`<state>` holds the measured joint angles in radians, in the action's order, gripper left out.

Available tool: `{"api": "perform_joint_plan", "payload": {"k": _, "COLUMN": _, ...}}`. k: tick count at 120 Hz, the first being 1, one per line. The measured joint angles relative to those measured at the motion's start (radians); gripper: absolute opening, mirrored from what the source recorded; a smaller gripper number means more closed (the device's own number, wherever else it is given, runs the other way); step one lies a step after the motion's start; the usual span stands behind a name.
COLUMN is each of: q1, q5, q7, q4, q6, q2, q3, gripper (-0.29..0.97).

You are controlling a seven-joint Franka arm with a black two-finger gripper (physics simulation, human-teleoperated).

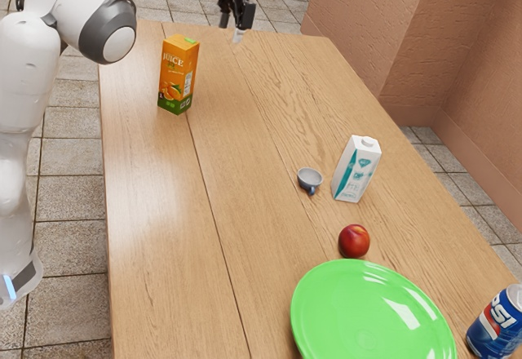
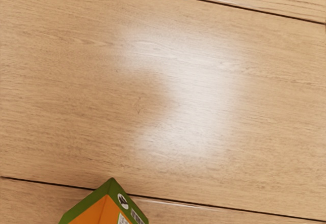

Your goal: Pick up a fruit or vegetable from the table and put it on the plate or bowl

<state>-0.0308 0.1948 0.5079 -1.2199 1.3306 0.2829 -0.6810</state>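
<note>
- Hovering above the far end of the desk [image 1: 163,237], the end effector [image 1: 236,34] hangs at the top of the exterior view, holding nothing. Whether it is apart or together I cannot tell from this angle.
- The fruit, a red-and-yellow apple [image 1: 354,241], sits on the wood at the near end, well apart from the end effector.
- The apple lies just beside the far rim of the green plate [image 1: 326,326], not on it. The plate carries nothing.
- An orange juice carton [image 1: 179,73] stands upright near the end effector, toward the exterior view's left of it.
- In the wrist view the carton's green-edged bottom corner [image 2: 104,206] shows close under the hand, against the bare planks of the desk [image 2: 178,81] with a pale sheen on them.
- A white and teal carton [image 1: 356,168] stands upright about midway down the desk, farther from the plate than the apple is.
- A small grey-blue cup [image 1: 310,180] stands upright just beside that carton, on the side toward the exterior view's left.
- A blue soda can [image 1: 497,322] stands at the exterior view's lower right corner, just beside the plate's rim.
- The arm's white and grey body fills the exterior view's upper left.
</note>
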Motion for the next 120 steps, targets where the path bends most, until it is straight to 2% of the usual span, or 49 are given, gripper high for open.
{"api": "perform_joint_plan", "payload": {"k": 24, "q1": -0.022, "q5": 0.017, "q7": 0.056, "q4": 0.007, "q6": 0.018, "q2": -0.007, "q3": -0.004, "gripper": 0.68}}
{"api": "perform_joint_plan", "payload": {"k": 35, "q1": -0.026, "q5": 0.022, "q7": 0.106, "q4": 0.131, "q6": 0.026, "q2": -0.141, "q3": -0.010, "gripper": 0.68}}
{"api": "perform_joint_plan", "payload": {"k": 47, "q1": -0.011, "q5": 0.024, "q7": 0.209, "q4": 0.169, "q6": 0.053, "q2": -0.243, "q3": 0.026, "gripper": 0.68}}
{"api": "perform_joint_plan", "payload": {"k": 60, "q1": 0.123, "q5": 0.018, "q7": 0.331, "q4": 0.172, "q6": 0.112, "q2": -0.357, "q3": 0.099, "gripper": 0.68}}
{"api": "perform_joint_plan", "payload": {"k": 76, "q1": 0.442, "q5": -0.146, "q7": 0.469, "q4": 0.155, "q6": 0.113, "q2": -0.382, "q3": 0.196, "gripper": 0.68}}
{"api": "perform_joint_plan", "payload": {"k": 82, "q1": 0.503, "q5": -0.179, "q7": 0.510, "q4": 0.153, "q6": 0.106, "q2": -0.377, "q3": 0.207, "gripper": 0.68}}
{"api": "perform_joint_plan", "payload": {"k": 92, "q1": 0.488, "q5": -0.190, "q7": 0.571, "q4": 0.153, "q6": 0.124, "q2": -0.282, "q3": 0.213, "gripper": 0.68}}
{"api": "perform_joint_plan", "payload": {"k": 100, "q1": 0.461, "q5": -0.159, "q7": 0.615, "q4": 0.152, "q6": 0.147, "q2": -0.147, "q3": 0.215, "gripper": 0.68}}
{"api": "perform_joint_plan", "payload": {"k": 107, "q1": 0.478, "q5": -0.126, "q7": 0.650, "q4": 0.151, "q6": 0.169, "q2": -0.041, "q3": 0.217, "gripper": 0.68}}
{"api": "perform_joint_plan", "payload": {"k": 114, "q1": 0.484, "q5": -0.099, "q7": 0.682, "q4": 0.150, "q6": 0.193, "q2": 0.030, "q3": 0.222, "gripper": 0.68}}
{"api": "perform_joint_plan", "payload": {"k": 120, "q1": 0.461, "q5": -0.083, "q7": 0.708, "q4": 0.149, "q6": 0.216, "q2": 0.069, "q3": 0.269, "gripper": 0.67}}
